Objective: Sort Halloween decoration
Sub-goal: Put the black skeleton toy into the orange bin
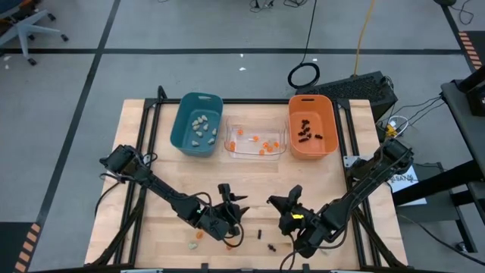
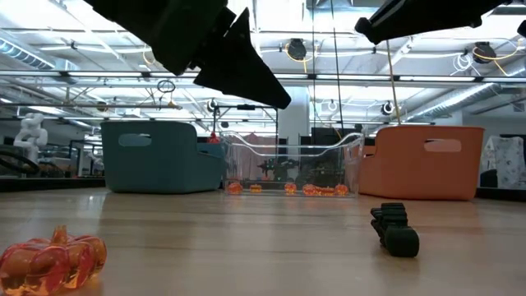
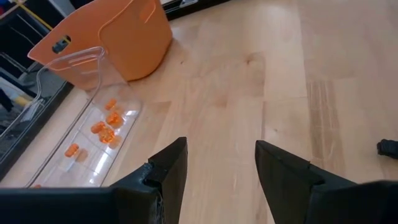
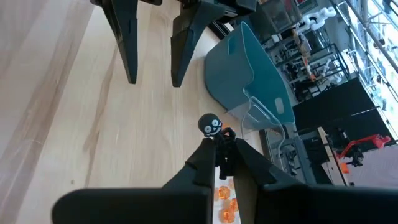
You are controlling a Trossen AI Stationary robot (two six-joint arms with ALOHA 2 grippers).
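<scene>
A pale wooden table [image 1: 341, 178] carries three bins along its far edge. The right gripper [image 4: 225, 157] is clenched on a black spidery trinket [image 4: 212, 126], lifted off the wood, so a carry is in hand. Next it must travel ahead to the orange bin [image 1: 311, 126] (where other black ones lie) and release. The left gripper [image 3: 221, 163] hovers released alongside, holding nothing.

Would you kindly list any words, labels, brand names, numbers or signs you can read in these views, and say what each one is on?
None can be read.
Paper sheet beside the right arm's base, at the table edge: dark markings, too small to read.
Teal bin, clear bin, orange bin: no label visible.
Black spidery trinket in the right tool: only a printed face, no text.
</scene>
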